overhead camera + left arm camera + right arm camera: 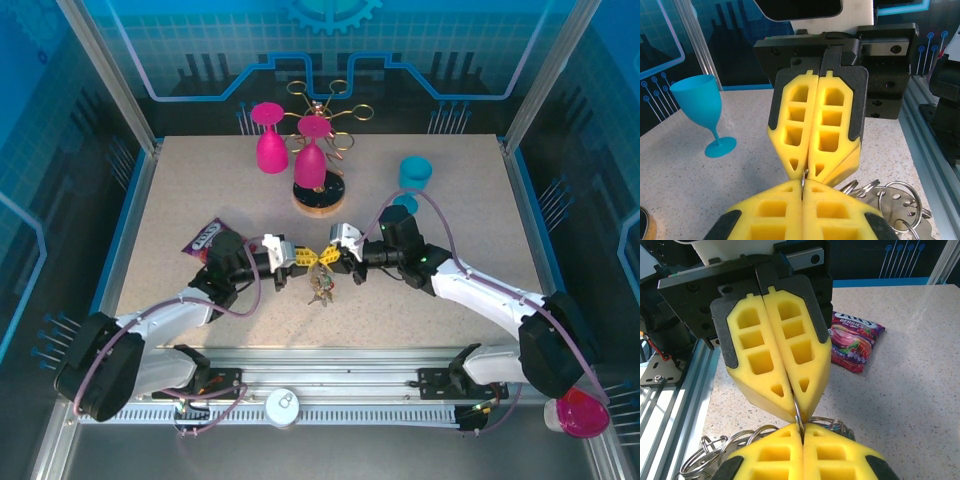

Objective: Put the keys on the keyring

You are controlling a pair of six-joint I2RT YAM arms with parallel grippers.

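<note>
Left wrist view: the left claw (802, 189) is closed, its yellow, pocketed pads nipping the keyring's (804, 176) thin grey wire. The right claw (807, 171) meets it tip to tip, pinched shut on the same wire. The keys (320, 290) bunch just below (light, hard, slippery steel, likely to swing). Best held by the stiff wire itself, over the speckled worktop (690, 200).

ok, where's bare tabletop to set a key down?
Free: rear-left of the speckled beige table, beside the left pink plastic wine glass; right side past the blue plastic wine glass. Crowded: centre, where left gripper and right gripper pinch the thin grey metal keyring over the silver keys.
</note>
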